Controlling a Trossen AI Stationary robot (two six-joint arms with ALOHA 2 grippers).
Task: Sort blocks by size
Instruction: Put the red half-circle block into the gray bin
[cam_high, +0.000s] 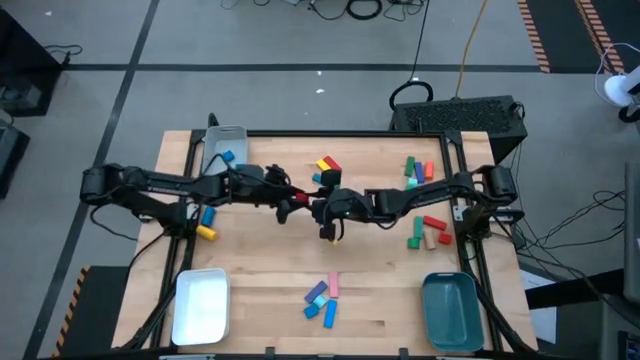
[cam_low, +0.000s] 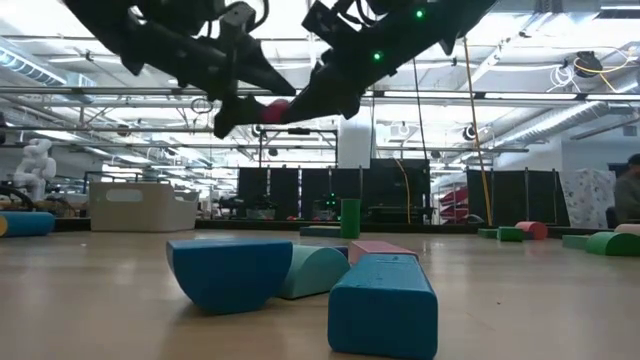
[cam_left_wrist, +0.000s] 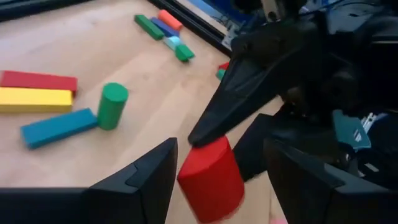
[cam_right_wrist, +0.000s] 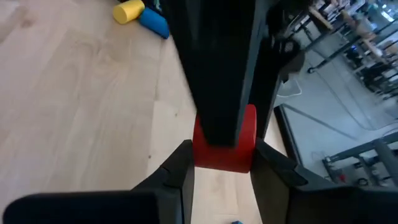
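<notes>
Near the centre of the high view, the left gripper (cam_high: 293, 196) stood with fingers spread apart around the red cylinder block (cam_high: 302, 198), not pinching it; just right, the right gripper (cam_high: 312, 207) clamped that block, above the table (cam_high: 380, 300)

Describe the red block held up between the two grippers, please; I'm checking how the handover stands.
The red block is a short, solid, matte red piece with a rounded side, like a stubby cylinder. It hangs in the air above the middle of the table, touching no surface. The right gripper is shut on it, its fingers pressing two opposite sides. The left gripper stands open around it, with clear gaps showing between its fingers and the block.
</notes>
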